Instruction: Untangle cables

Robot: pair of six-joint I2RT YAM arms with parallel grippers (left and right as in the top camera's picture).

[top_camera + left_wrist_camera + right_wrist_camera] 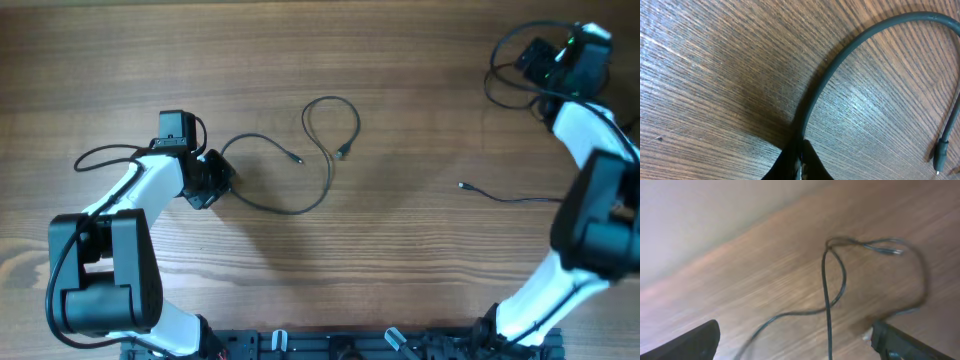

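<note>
Down on the table, left pincer clamps a cable.

Blurred. Thin black cable crossing itself in loops on wooden table; fingers spread wide apart.

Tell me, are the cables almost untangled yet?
About halfway. Done: a lone cable lies apart on the right. In hand: the left gripper pinches the middle cable, spread in open curves. Left: the far cable by the open right gripper has crossed strands.
</note>
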